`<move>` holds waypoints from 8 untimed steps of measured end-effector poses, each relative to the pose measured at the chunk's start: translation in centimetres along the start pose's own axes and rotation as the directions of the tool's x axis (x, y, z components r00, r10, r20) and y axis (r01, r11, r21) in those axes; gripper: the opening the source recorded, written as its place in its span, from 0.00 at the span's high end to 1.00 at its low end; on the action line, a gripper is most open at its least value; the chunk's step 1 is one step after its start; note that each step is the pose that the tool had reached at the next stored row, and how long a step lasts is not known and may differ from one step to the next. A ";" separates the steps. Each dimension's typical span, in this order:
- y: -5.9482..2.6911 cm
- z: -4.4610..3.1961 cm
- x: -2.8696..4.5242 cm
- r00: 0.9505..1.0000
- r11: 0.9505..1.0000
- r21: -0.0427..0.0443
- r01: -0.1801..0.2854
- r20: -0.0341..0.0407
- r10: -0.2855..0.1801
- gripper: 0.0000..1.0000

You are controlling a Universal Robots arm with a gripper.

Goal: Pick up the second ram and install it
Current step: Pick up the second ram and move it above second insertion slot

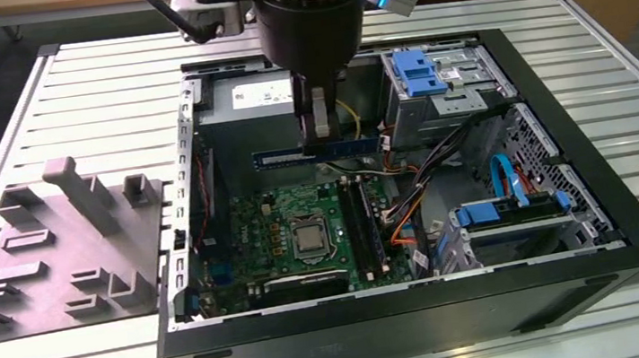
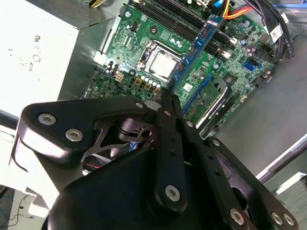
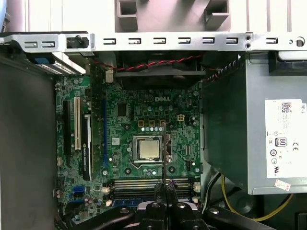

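Observation:
In the exterior view my gripper (image 1: pixel 321 138) hangs inside the open computer case, shut on the second ram (image 1: pixel 347 150), a thin bluish-green stick held level above the green motherboard (image 1: pixel 265 230). The stick hovers high over the middle of the board, crosswise to the long black slots (image 1: pixel 355 215). In the second wrist view the second ram (image 2: pixel 194 50) runs out from my gripper (image 2: pixel 165 95) over the board, past the silver socket (image 2: pixel 160 62). In the first wrist view my gripper (image 3: pixel 164 186) holds the second ram (image 3: pixel 164 158) edge-on, above the black slots (image 3: pixel 144 183).
A grey power supply (image 1: pixel 244 97) stands just behind the gripper, with a blue-latched drive cage (image 1: pixel 419 73) to the exterior view's right. Orange and black cables (image 1: pixel 412 200) run beside the slots. The black case wall (image 1: pixel 408 322) rings the board. A grey moulded fixture (image 1: pixel 63 253) lies outside it.

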State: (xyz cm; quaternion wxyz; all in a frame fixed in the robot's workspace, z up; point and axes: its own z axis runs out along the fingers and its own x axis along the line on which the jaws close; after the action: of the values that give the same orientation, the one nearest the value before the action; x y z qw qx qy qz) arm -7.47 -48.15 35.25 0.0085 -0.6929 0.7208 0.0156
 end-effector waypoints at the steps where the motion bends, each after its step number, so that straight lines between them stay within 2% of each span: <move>1: -0.01 0.03 0.00 1.000 1.000 0.000 0.000 0.000 0.000 0.88; 8: -0.25 0.86 0.01 1.000 1.000 0.000 0.000 0.000 0.000 0.88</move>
State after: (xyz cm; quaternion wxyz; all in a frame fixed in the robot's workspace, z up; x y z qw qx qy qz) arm -7.22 -48.14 34.39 0.0085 -0.6929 0.7208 0.0156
